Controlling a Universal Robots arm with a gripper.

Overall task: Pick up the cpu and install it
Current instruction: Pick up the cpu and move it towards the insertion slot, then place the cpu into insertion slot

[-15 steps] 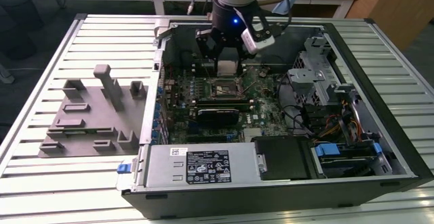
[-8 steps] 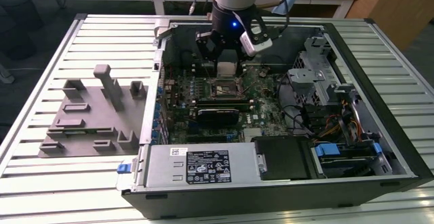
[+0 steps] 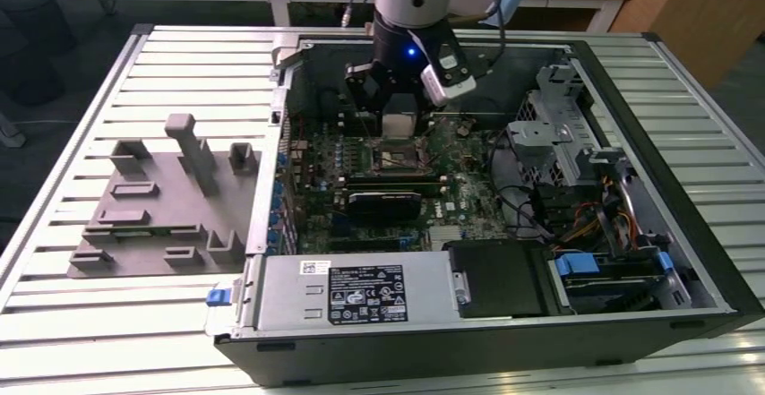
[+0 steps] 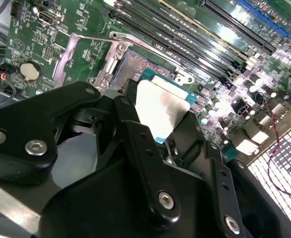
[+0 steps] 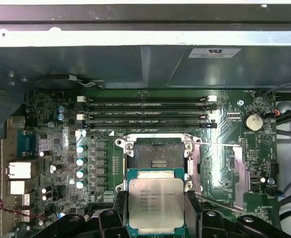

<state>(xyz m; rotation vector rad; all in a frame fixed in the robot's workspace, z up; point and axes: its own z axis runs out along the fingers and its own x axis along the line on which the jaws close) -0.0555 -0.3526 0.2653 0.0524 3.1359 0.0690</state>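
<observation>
Claw pinches cpu by two edges, at 12 o'clock of socket in exterior view: mid-install, needs square alignment.

Between my jaws, the cpu hangs near the socket in the case; at the exterior view's nine o'clock, the fixture plate sits on the desk.
</observation>
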